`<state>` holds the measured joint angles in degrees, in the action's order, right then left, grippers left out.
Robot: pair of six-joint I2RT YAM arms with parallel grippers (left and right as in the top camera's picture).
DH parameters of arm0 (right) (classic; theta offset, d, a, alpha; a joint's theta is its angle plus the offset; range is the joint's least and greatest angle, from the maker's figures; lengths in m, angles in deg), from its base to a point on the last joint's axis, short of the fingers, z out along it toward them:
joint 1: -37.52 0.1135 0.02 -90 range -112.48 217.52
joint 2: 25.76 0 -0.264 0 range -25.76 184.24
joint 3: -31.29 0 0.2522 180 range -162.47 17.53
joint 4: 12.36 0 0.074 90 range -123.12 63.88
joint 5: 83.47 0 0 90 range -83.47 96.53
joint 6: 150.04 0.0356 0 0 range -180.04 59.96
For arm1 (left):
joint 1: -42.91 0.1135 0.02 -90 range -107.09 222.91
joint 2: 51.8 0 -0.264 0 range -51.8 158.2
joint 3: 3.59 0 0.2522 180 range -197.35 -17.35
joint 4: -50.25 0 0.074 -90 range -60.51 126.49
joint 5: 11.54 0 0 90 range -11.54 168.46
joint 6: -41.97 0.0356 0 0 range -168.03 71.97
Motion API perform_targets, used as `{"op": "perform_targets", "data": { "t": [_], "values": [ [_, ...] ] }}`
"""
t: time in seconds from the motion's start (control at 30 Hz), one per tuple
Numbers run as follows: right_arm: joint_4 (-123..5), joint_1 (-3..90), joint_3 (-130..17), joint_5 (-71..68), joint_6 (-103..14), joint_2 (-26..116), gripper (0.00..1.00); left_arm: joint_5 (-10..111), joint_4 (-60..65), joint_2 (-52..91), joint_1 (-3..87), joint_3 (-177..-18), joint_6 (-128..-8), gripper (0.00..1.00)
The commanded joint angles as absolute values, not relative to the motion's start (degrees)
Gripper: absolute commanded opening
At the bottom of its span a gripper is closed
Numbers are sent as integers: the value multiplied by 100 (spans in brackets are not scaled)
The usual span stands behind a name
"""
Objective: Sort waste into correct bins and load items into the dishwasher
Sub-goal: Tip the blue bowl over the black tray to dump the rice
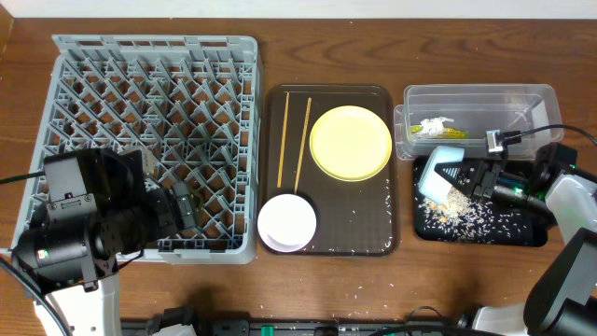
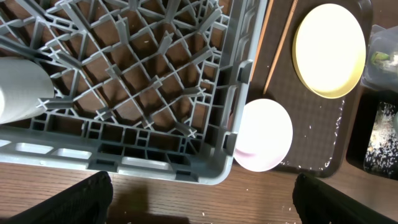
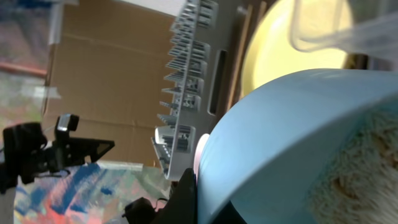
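My right gripper [image 1: 478, 177] is shut on the rim of the light-blue bowl [image 1: 447, 157] and holds it tipped over the shallow black tray [image 1: 524, 231], where white rice scraps [image 1: 465, 211] lie. In the right wrist view the bowl [image 3: 292, 137] fills the lower right of the frame, with food stuck inside. The wrapper with paper [image 1: 437, 125] lies in the clear tub [image 1: 476, 96]. The yellow plate [image 1: 350, 142], two chopsticks [image 1: 284, 140] and white bowl [image 1: 286, 222] sit on the brown serving tray [image 1: 378, 238]. My left gripper [image 2: 202, 202] is open and empty over the grey dish rack's [image 1: 154, 93] front edge. A white cup [image 2: 18, 87] lies in the rack.
The rack fills the left of the table, the brown tray the middle, the tub and black tray the right. Loose rice grains lie on the brown tray and on the wood by the front edge [image 1: 359, 299]. My left arm covers the rack's front-left corner.
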<state>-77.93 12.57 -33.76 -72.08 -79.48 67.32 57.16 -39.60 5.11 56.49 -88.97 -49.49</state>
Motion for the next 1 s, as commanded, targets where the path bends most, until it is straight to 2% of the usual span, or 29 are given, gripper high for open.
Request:
{"op": "perform_targets", "data": {
  "t": [0.0,0.2,0.33,0.4,0.47,0.53,0.6,0.67,0.7,0.8,0.83,0.87,0.9,0.93,0.97],
  "values": [
    [-7797,1207,-3356,-7807,-8547,6686,1,5666,-3982,515,5621,-8980,-4907,94],
    [-7736,1155,-3341,-7918,-8993,6688,1,5668,-4024,515,5621,-8980,-4907,93],
    [-7524,1146,-3330,-8285,-8287,6714,1,5777,-4081,515,5621,-8980,-4865,93],
    [-7340,1163,-3330,-8001,-8394,6718,1,5777,-4081,515,5621,-8980,-4865,93],
    [-7253,1161,-3330,-7855,-7893,6747,1,5775,-4083,515,5621,-8980,-4865,94],
    [-7174,1163,-3330,-7824,-8094,6747,1,5775,-4083,515,5621,-8980,-4865,93],
    [-7120,1168,-3330,-7831,-7681,6758,1,5773,-4083,515,5621,-8980,-4865,93],
    [-7135,1203,-3330,-8056,-7782,6756,1,5773,-4083,515,5621,-8980,-4865,93],
    [-7074,1209,-3330,-7680,-7299,6758,1,5773,-4074,515,5621,-8980,-4865,93],
    [-7131,1207,-3330,-7837,-7814,6747,1,5773,-4068,515,5621,-8980,-4865,93],
    [-6912,1209,-3330,-7370,-7100,6758,1,5773,-4068,515,5621,-8980,-4865,93],
    [-6947,1227,-3330,-7663,-7063,6756,1,5773,-4065,515,5621,-8980,-4865,93],
    [-7069,1266,-3330,-7912,-7524,6732,1,5773,-4068,515,5621,-8980,-4868,93],
    [-6960,1290,-3330,-7451,-7432,6734,1,5773,-4070,515,5621,-8980,-4865,93],
    [-6846,1305,-3330,-6487,-6586,6736,1,5773,-4068,515,5621,-8980,-4865,94]
  ]
}}
